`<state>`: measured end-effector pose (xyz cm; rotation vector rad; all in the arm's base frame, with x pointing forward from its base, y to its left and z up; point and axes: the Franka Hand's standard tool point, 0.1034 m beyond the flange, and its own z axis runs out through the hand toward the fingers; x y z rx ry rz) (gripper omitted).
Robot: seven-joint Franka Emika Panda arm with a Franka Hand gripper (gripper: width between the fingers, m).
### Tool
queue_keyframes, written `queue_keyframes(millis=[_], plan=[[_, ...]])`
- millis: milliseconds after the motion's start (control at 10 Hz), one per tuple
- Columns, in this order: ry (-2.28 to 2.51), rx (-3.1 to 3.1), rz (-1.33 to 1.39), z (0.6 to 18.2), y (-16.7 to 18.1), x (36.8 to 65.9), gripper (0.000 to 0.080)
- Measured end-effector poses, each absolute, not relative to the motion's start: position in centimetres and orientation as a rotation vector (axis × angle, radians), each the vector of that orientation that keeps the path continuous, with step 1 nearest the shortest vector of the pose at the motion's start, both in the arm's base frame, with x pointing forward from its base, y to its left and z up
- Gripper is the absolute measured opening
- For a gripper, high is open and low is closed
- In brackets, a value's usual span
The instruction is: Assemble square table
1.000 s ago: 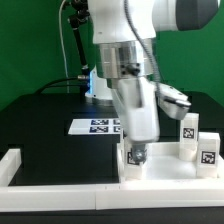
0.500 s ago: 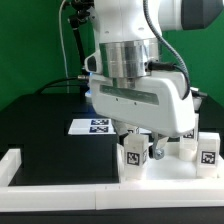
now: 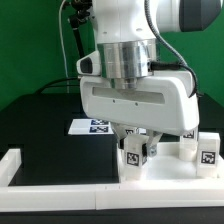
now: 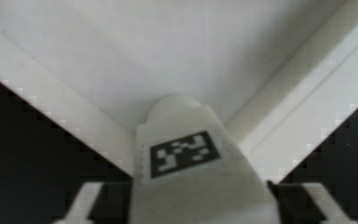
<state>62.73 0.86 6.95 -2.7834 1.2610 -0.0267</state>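
Square table parts sit at the table's (image 3: 40, 120) front edge toward the exterior view's right: the white slab (image 3: 165, 170) lies flat against the border rail (image 3: 60, 186), with a tagged leg (image 3: 137, 153) standing on it under the arm and two more legs (image 3: 207, 150) near its right side. Over the last second the wrist has swung partway round, so its broad face now looks at the camera, while the leg has kept its place; my guess is the leg is being screwed into a corner socket. The exterior view gives this layout and the marker board (image 3: 95, 126) behind. Both views show the tool (image 4: 181, 205) closing on the leg (image 4: 181, 150), a finger (image 4: 91, 203) on each side.
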Motion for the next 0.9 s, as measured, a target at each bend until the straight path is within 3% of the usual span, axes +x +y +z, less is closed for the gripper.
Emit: queue_keyframes(millis=[500,900], plan=[[1.792,-2.464,0.0,6.96,0.77,62.78,0.0288],[2.471,-1.69,0.091,6.94,0.98,63.06,0.0288]])
